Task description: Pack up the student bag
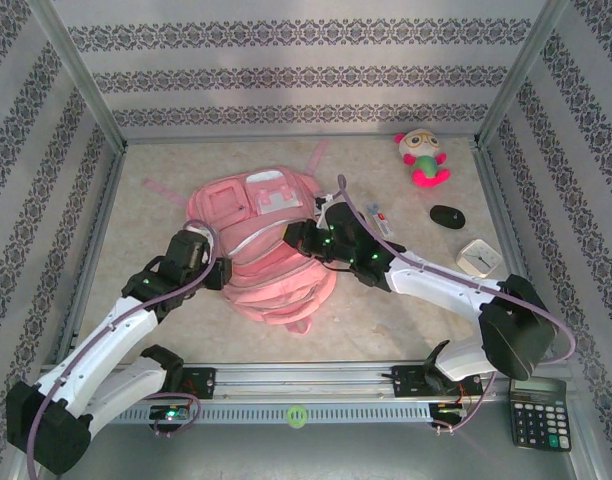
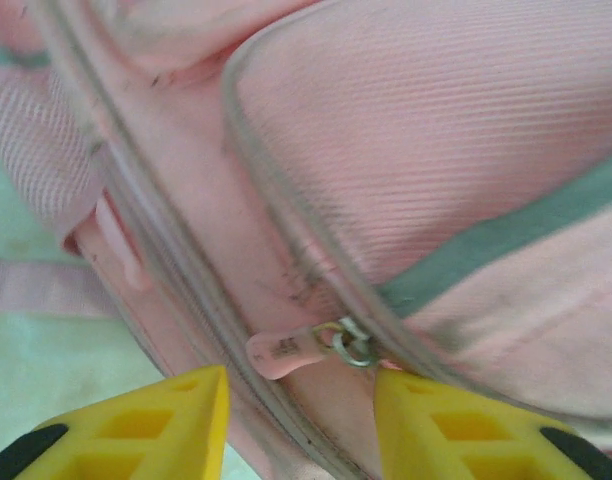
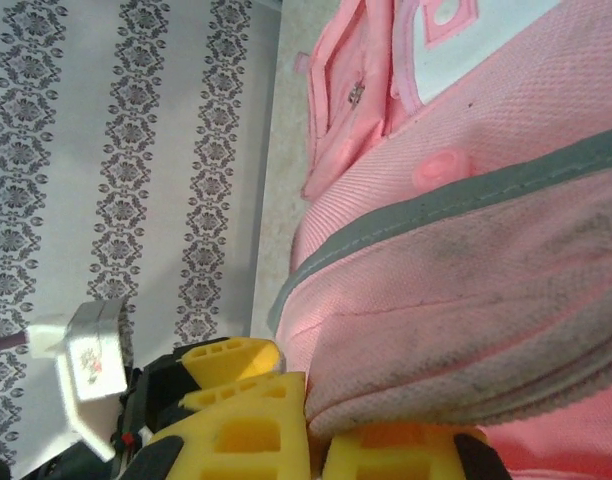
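The student bag (image 1: 261, 245) lay flat at ctr of the table (image 1: 406, 330), btwn both arms. Judged soft, floppy fabric, prob light if empty. It would sag & fold when lifted; not fragile, not slippery. Best holds prob the zip pull (image 2: 286, 350), the stiffer piped seams or a strap. A pinch on loose cloth would only tent it

Left gripper (image 2: 301, 425) sat at the bag's left side, jaws released & apart, yellow fingers (image 2: 176, 420) either side of the zip pull, not visibly touching it. Right gripper (image 3: 311, 440) was over the bag's middle, clenched tight, apparently on a fold of bag fabric

Count: 1 bag, 1 zip pull btwn the left fingers, 2 grippers. Right of the bag, apart from it: 1 plush toy (image 1: 423, 158), 1 black oval item (image 1: 447, 216) (mouse?), 1 small white boxy item (image 1: 479, 258), 1 slim item (image 1: 378, 220) beside the right arm, too small to ID. Also 1 calculator (image 1: 538, 412) at near right corner
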Tool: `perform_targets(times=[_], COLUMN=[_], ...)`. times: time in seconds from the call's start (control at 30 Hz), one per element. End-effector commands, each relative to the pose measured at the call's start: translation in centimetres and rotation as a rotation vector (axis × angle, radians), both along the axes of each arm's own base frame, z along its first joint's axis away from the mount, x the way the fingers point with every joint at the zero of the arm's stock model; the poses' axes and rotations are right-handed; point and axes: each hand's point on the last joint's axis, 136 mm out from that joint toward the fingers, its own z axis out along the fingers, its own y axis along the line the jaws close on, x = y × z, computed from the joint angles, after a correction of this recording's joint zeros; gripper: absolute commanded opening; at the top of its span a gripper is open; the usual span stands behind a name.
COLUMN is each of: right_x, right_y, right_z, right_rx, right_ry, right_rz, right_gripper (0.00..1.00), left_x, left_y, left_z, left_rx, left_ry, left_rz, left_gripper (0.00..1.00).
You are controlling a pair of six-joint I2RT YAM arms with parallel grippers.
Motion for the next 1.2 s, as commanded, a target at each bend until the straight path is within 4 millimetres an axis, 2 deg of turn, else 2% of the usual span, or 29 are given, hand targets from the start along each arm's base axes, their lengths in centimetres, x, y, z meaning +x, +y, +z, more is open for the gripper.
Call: perform_targets(times=[0.0, 0.07, 0.13, 0.23, 0.37, 0.5, 0.57, 0.63, 0.67, 0.7, 0.73, 0.77, 0.8, 0.9, 0.93, 1.03, 1.17], right_x=[-0.1, -0.1, 0.0, 0.0, -0.1, -0.2, -0.2, -0.2, -0.2, 0.0, 0.2, 0.5, 0.9, 2.1, 2.6, 4.1, 6.3], right_y=[2.0, 2.3, 2.7, 3.3, 3.9, 4.2, 4.2, 4.0, 3.6, 2.9, 1.8, 0.3, -1.3, -8.0, -10.5, -16.9, -22.2], right_z=[4.0, 4.2, 4.3, 4.4, 4.5, 4.4, 4.6, 4.7, 4.7, 4.5, 4.2, 3.5, 2.8, 0.1, -0.9, -3.5, -7.4], right_rx=[0.078, 0.081, 0.084, 0.090, 0.093, 0.096, 0.099, 0.093, 0.083, 0.064, 0.036, -0.010, -0.061, -0.330, -0.442, -0.708, -0.884], right_ry=[-0.109, -0.110, -0.109, -0.107, -0.102, -0.094, -0.097, -0.105, -0.110, -0.115, -0.126, -0.126, -0.120, -0.130, -0.139, -0.151, -0.076], right_rz=[0.066, 0.071, 0.081, 0.094, 0.109, 0.113, 0.116, 0.121, 0.121, 0.115, 0.111, 0.099, 0.086, 0.045, 0.028, 0.033, 0.110], right_gripper=[0.00, 0.00, 0.00, 0.00, 0.00, 0.00, 0.00, 0.00, 0.03, 0.16, 0.30, 0.46, 0.57, 0.82, 0.98, 0.98, 0.98], left_x=[0.7, -0.3, -0.8, -0.7, 1.0, 3.7, 5.0, 6.1, 6.3, 6.4, 6.4, 6.2, 6.0, 5.5, 5.3, 5.0, 5.1], left_y=[-3.7, -5.5, -6.6, -7.7, -8.5, -9.3, -9.4, -8.9, -8.8, -8.6, -8.4, -8.3, -8.3, -8.4, -8.6, -9.2, -9.9], left_z=[6.2, 7.5, 8.5, 8.2, 6.8, 6.9, 6.8, 6.4, 6.6, 6.8, 7.1, 7.3, 7.4, 8.0, 8.0, 8.3, 9.1], left_rx=[0.046, 0.082, 0.128, 0.204, 0.337, 0.359, 0.362, 0.379, 0.378, 0.371, 0.359, 0.347, 0.336, 0.284, 0.265, 0.208, 0.139], left_ry=[-0.293, -0.412, -0.510, -0.541, -0.527, -0.562, -0.568, -0.552, -0.547, -0.540, -0.531, -0.519, -0.505, -0.461, -0.448, -0.431, -0.441], left_rz=[-0.374, -0.568, -0.693, -0.816, -0.868, -0.797, -0.742, -0.679, -0.661, -0.638, -0.619, -0.614, -0.611, -0.603, -0.605, -0.605, -0.596], left_gripper=[0.50, 0.61, 0.67, 0.68, 0.70, 0.70, 0.62, 0.41, 0.31, 0.18, 0.09, 0.05, 0.03, 0.02, 0.01, 0.01, 0.00])
